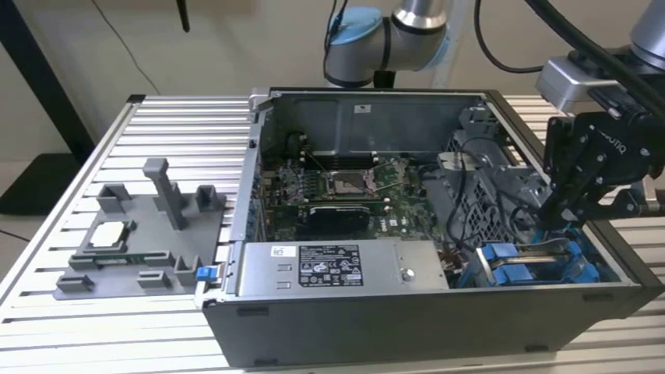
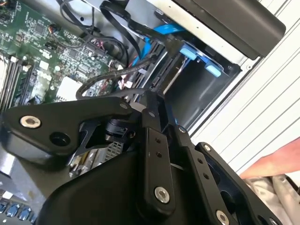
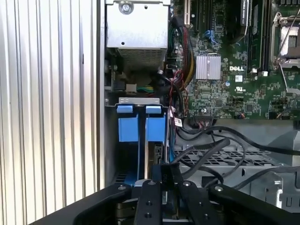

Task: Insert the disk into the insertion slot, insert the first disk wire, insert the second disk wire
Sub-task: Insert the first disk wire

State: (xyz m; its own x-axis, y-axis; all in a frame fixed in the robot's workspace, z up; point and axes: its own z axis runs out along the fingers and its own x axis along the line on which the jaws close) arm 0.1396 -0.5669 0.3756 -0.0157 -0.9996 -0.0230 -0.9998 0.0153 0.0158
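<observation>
I saw the gripper (image 3: 163,168) pinched shut directly over the insertion slot (image 3: 129,154), whose long axis ran straight on from it.

Our arm (image 1: 608,74) leans in at the exterior view's right. Our gripper (image 1: 547,216) hangs tilted downward, jaws pressed together.

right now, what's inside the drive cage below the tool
Two blue carrier tabs sit side by side in the drive cage. The tool covers part of the bays, so what sits deeper in them is hidden.
</observation>
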